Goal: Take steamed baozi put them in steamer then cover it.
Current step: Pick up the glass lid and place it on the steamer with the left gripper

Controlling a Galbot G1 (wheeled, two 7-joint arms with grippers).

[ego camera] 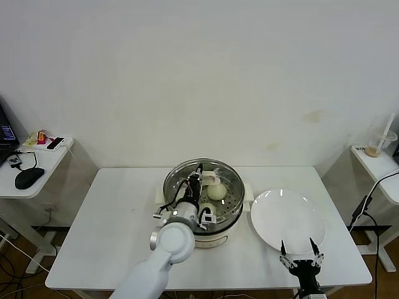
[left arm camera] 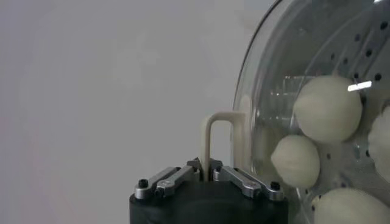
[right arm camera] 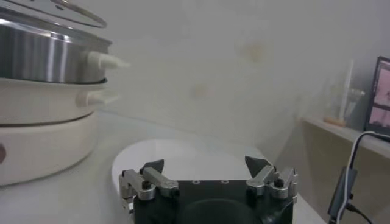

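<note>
From the head view, the left gripper (ego camera: 201, 180) is over the steamer (ego camera: 202, 202) in the middle of the table (ego camera: 112, 212), holding the cover (ego camera: 187, 177) on top. The right gripper (ego camera: 301, 253) waits near the plate (ego camera: 288, 219), on the right. In the left wrist view, the left gripper is clenched on the cover's handle (left arm camera: 217, 137), and the baozi (left arm camera: 327, 108) sit inside under the glass. In the right wrist view, the right gripper's fingers (right arm camera: 151, 166) are spread wide, holding nothing.
</note>
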